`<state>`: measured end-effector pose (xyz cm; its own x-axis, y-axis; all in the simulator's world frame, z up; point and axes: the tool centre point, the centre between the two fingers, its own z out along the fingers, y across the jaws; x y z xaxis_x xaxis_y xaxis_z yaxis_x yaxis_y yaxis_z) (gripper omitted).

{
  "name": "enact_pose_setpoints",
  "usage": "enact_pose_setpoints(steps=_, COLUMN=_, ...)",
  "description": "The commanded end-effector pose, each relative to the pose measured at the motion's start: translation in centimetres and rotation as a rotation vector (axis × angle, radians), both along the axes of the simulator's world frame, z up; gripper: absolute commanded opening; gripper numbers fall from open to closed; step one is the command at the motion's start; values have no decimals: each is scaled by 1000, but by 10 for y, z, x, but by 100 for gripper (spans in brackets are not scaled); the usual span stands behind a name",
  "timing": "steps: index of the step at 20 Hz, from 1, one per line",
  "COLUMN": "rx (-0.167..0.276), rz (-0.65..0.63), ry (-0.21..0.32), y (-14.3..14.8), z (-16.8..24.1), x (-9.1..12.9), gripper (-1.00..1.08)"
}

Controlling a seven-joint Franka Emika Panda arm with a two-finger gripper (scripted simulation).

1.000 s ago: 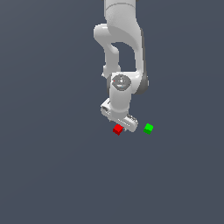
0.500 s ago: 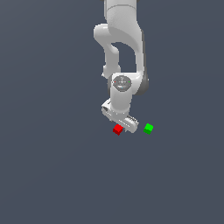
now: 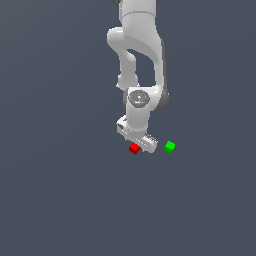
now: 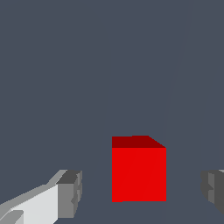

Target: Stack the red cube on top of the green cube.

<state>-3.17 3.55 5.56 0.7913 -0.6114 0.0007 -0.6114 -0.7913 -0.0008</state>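
While the white arm (image 3: 137,60) reaches straight down from the top of the exterior view, its hand (image 3: 136,141) sits low over the dark grey desk (image 3: 60,190), right at the red cube (image 3: 134,148). From where I stand the cube shows at the hand's lower edge, partly tucked under it.

Wrist view: the hand (image 4: 141,192) has its fingers spread apart, one grey pad (image 4: 70,192) on one side of the red cube (image 4: 138,173), the other pad at the frame's edge on the far side. Clear gap between cube and each pad; nothing touching. Cube rests flat on the desk (image 4: 87,65), squarely between the fingers, somewhat nearer one pad than the other.

The green cube (image 3: 169,147) lies on the desk a short way to the exterior view's right of the red one, apart from it and clear of the hand. Same size as the red. Both cubes sit around the middle of the visible desk surface; no desk edges in view.
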Motion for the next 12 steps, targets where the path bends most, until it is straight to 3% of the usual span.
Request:
enact_pose_setpoints(steps=1, rx=0, rz=0, ry=1, y=0, z=-12, x=-1, gripper=100)
enact_pose_setpoints(steps=10, rx=0, rz=1, ry=1, y=0, z=-36, x=0, gripper=100)
enact_pose_setpoints(steps=11, rx=0, rz=1, ry=1, y=0, z=-36, x=0, gripper=-100)
enact_pose_setpoints(steps=12, rx=0, rz=1, ry=1, y=0, z=-36, x=0, gripper=-100)
